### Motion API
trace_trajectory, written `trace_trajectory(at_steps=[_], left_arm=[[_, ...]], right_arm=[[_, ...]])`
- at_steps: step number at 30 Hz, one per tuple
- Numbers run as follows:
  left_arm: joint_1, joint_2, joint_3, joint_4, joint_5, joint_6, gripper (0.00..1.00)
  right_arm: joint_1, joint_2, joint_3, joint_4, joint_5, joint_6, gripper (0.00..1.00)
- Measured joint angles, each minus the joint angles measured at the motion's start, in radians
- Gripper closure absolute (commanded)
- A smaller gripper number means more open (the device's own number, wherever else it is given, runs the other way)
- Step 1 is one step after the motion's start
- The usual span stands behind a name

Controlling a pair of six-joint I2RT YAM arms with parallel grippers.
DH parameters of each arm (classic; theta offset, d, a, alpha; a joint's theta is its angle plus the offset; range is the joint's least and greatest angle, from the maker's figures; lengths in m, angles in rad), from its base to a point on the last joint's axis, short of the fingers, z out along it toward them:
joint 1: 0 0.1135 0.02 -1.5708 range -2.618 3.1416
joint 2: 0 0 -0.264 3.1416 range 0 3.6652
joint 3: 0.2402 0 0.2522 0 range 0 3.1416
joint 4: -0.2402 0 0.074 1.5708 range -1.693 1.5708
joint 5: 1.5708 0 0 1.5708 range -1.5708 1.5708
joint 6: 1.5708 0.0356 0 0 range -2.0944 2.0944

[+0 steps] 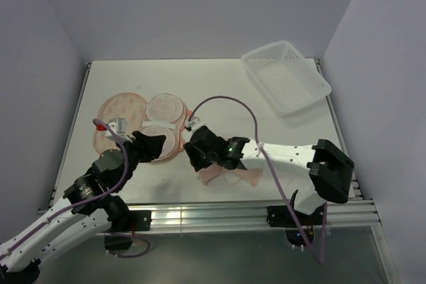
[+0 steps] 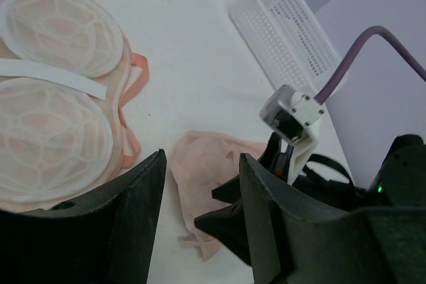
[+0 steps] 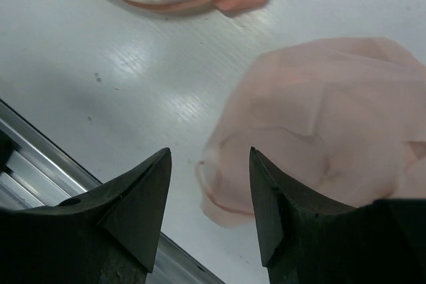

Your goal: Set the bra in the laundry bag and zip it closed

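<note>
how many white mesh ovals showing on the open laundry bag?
2: the far oval and the near oval, side by side on the laundry bag, left of the bra. No others visible; the bag's underside is hidden.

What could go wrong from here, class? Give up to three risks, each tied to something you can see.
1. The bra lies crumpled near the front edge of the table. A nudge from the open right gripper could push it off.
2. The left gripper sits close to the right gripper, so the arms may collide.
3. The laundry bag lies open beside them, and a careless sweep could drag it.
</note>
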State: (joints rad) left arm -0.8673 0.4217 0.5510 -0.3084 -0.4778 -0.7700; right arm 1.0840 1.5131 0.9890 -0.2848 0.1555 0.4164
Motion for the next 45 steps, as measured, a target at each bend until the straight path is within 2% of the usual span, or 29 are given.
trace_trajectory(at_steps=[4, 11, 12, 13, 15, 16, 20, 23, 30, 32, 35, 38, 42, 45], left_arm=[[0.0, -0.029, 0.006, -0.043, -0.032, -0.01, 0.45], [0.0, -0.072, 0.005, -0.081, -0.065, -0.024, 0.46], [0.0, -0.074, 0.003, -0.08, -0.066, -0.03, 0.46], [0.0, -0.074, 0.0, -0.08, -0.066, -0.035, 0.46], [0.0, -0.074, -0.012, -0.079, -0.065, -0.041, 0.46], [0.0, -0.074, -0.021, -0.078, -0.064, -0.045, 0.46], [0.0, -0.068, -0.046, -0.075, -0.053, -0.055, 0.45], [0.0, -0.04, -0.058, -0.047, -0.033, -0.054, 0.45], [0.0, 0.091, -0.065, 0.097, 0.052, -0.003, 0.43], [0.0, 0.131, -0.064, 0.135, 0.079, 0.018, 0.43], [0.0, 0.183, -0.049, 0.167, 0.115, 0.049, 0.42], [0.0, 0.206, -0.028, 0.183, 0.143, 0.072, 0.41], [0.0, 0.201, 0.002, 0.192, 0.165, 0.09, 0.39], [0.0, 0.201, 0.019, 0.193, 0.179, 0.097, 0.39]], right_arm=[[0.063, 0.111, 0.098, -0.034, 0.048, 0.005, 0.46], [0.067, 0.244, 0.167, -0.093, 0.158, 0.02, 0.54], [0.067, 0.264, 0.178, -0.102, 0.175, 0.021, 0.59], [0.067, 0.28, 0.185, -0.106, 0.187, 0.021, 0.74], [0.067, 0.308, 0.199, -0.116, 0.215, 0.028, 0.87], [0.067, 0.32, 0.204, -0.119, 0.231, 0.034, 0.99], [0.067, 0.306, 0.199, -0.124, 0.309, 0.071, 1.0], [0.063, 0.197, 0.149, -0.104, 0.386, 0.105, 1.0], [0.08, -0.392, 0.016, -0.049, 0.629, 0.164, 1.0], [0.122, -0.537, 0.014, -0.036, 0.704, 0.176, 1.0], [0.233, -0.674, 0.021, -0.045, 0.816, 0.201, 1.0], [0.372, -0.687, 0.069, -0.126, 0.929, 0.249, 1.0], [0.543, -0.595, 0.193, -0.305, 1.024, 0.363, 1.0], [0.61, -0.507, 0.258, -0.436, 1.045, 0.486, 1.0]])
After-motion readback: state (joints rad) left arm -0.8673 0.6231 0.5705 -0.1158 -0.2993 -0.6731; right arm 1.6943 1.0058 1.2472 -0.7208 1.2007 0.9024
